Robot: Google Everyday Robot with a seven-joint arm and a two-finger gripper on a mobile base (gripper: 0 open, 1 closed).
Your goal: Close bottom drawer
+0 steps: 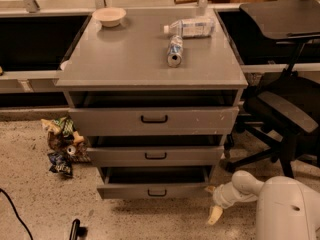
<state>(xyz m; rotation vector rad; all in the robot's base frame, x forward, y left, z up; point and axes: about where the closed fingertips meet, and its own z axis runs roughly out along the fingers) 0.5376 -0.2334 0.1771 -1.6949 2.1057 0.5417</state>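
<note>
The single camera view looks down at a grey cabinet [125,59] on a speckled floor. The bottom drawer [156,190], the lowest of three, is pulled out part of the way. Its plain grey front with a small black loop handle [157,192] stands forward of the cabinet body, and a dark strip of its inside shows behind the front. Above it the middle drawer [155,155] and the wider top drawer [154,119] also show a dark gap along their upper edges.

The gripper [212,202] is low, near the floor, just beside the right end of the bottom drawer's front. Its two pale fingers [215,215] stand apart and hold nothing. One tip is close to the drawer's right corner, but I cannot tell if it touches. The white robot body [287,209] fills the lower right corner.

On the cabinet top there are a pale bowl [109,16] at the back left, a plastic bottle [192,27] lying on its side at the back right, and a can [174,50] lying just in front of the bottle.

On the floor to the left of the drawers lies a heap of crumpled snack bags [62,144], near the cabinet but not in front of the bottom drawer. A black cable [12,209] curves in the lower left corner. A black office chair [285,109] stands to the right of the cabinet, behind the robot arm.
</note>
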